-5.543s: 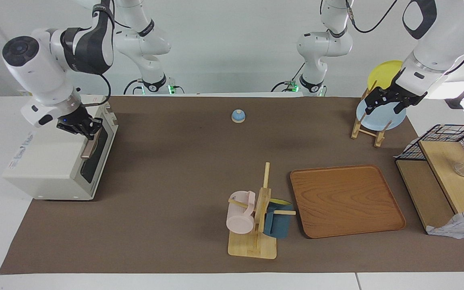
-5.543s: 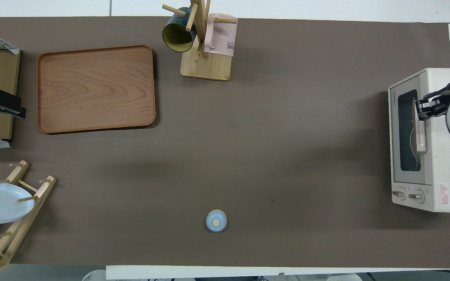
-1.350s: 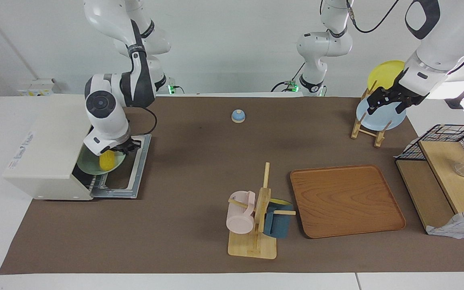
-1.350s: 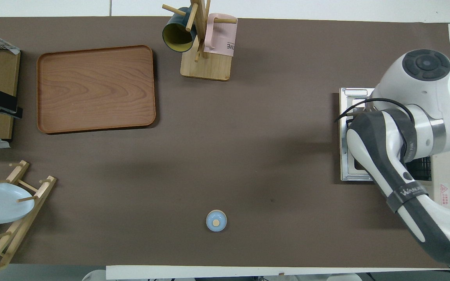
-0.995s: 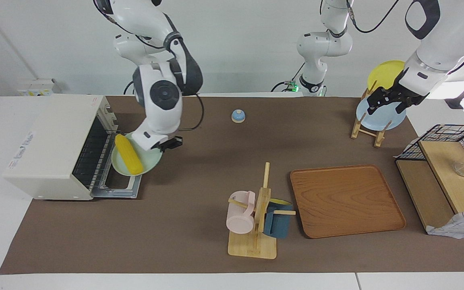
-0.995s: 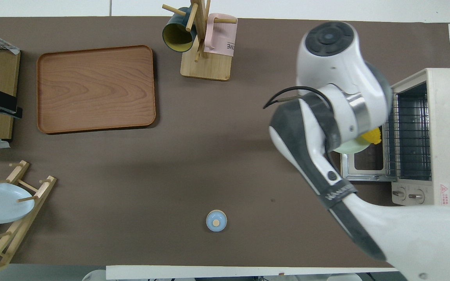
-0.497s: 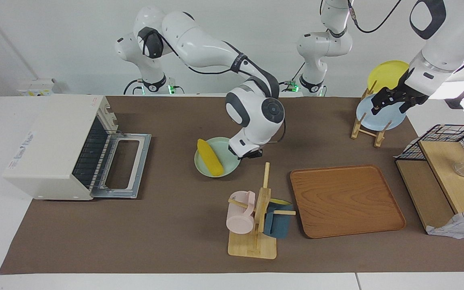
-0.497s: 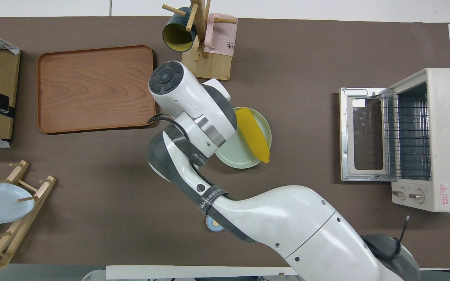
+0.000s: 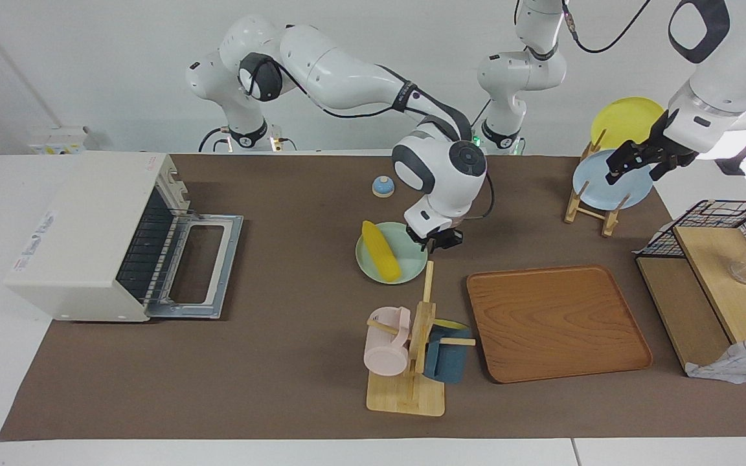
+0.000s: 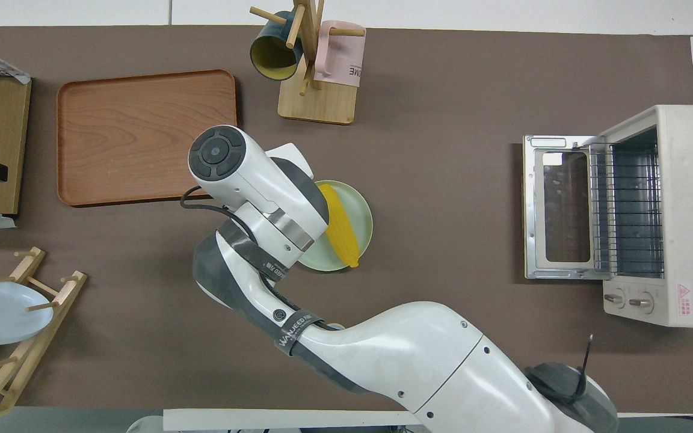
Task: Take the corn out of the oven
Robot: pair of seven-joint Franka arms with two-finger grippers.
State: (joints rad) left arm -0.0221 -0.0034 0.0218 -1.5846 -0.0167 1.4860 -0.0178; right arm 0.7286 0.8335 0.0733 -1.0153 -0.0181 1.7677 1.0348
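Note:
The yellow corn lies on a pale green plate, outside the oven. My right gripper is opening to let go of that plate's rim, low over the middle of the mat, near the mug tree. I cannot tell whether the plate touches the mat. In the overhead view the corn and plate show beside my right wrist, which hides the gripper. The off-white oven stands at the right arm's end, its door folded down and its rack bare. My left gripper hangs open high by the wire crate.
A wooden mug tree with a pink and a blue mug stands just farther from the robots than the plate. A wooden tray lies beside it. A blue bell, a plate rack and a wire crate are also here.
The right arm opened the oven door, pulled out the plate with the corn and carried it from the oven to the middle of the mat. The left arm barely moved.

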